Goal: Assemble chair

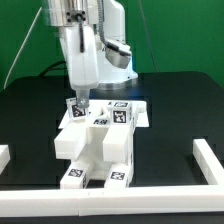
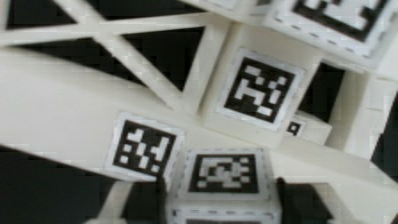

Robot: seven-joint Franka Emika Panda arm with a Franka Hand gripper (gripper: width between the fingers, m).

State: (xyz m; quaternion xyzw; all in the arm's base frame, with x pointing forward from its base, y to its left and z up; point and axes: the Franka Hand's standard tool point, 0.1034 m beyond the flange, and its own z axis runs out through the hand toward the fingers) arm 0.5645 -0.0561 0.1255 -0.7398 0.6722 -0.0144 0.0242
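Observation:
The partly built white chair [image 1: 98, 150] stands in the middle of the black table, made of chunky slabs and legs with black-and-white tags. My gripper [image 1: 76, 104] hangs over its back, on the exterior view's left side. In the wrist view the gripper [image 2: 224, 196] has its dark fingers [image 2: 153, 203] on either side of a small white tagged chair piece [image 2: 224, 173], shut on it. Close beyond that piece are the chair's crossed bars [image 2: 125, 55] and tagged slabs [image 2: 263, 88]. I cannot tell whether the held piece touches the chair.
The flat marker board [image 1: 141, 113] lies just behind the chair. Long white border rails run along the exterior view's left [image 1: 5, 155], right [image 1: 207, 160] and front [image 1: 110, 207] of the table. The robot body [image 1: 95, 45] towers over the back of the chair.

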